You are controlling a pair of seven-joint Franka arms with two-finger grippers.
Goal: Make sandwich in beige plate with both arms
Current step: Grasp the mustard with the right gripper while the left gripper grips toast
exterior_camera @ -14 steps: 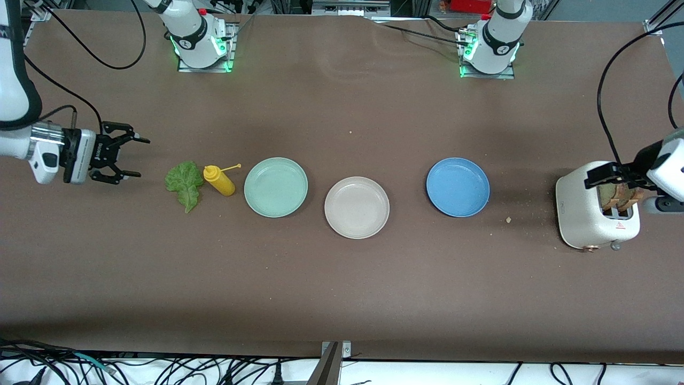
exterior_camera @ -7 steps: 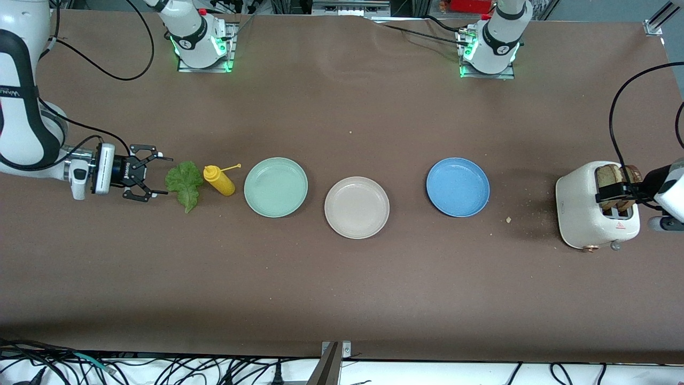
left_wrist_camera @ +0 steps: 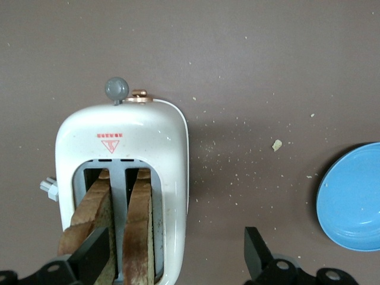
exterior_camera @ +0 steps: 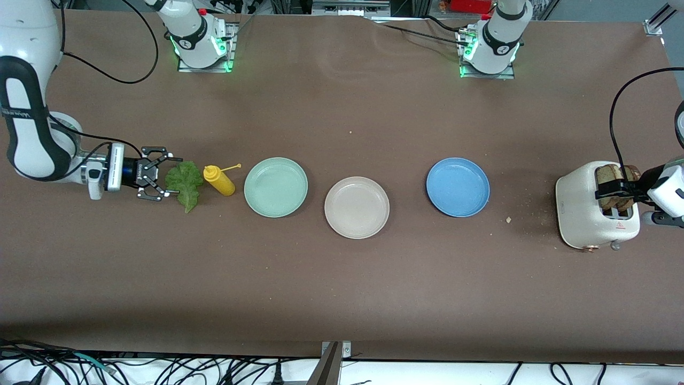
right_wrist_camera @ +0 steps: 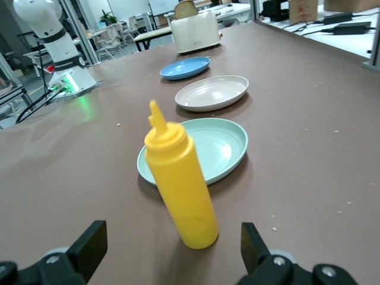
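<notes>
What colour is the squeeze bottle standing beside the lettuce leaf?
Yellow. The squeeze bottle shows best in the right wrist view.

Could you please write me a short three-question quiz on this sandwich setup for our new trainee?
1. True or false: the beige plate already holds a bread slice.
2. Multiple choice: the right gripper, fingers open, is at which item? A) the lettuce leaf B) the blue plate C) the toaster
3. Fill in: the two bread slices stand in the slots of the ____, with the open left gripper over them.

Key:
1. False; the beige plate is bare, between the mint-green plate and the blue plate.
2. A; the yellow squeeze bottle stands beside the leaf.
3. toaster
</notes>
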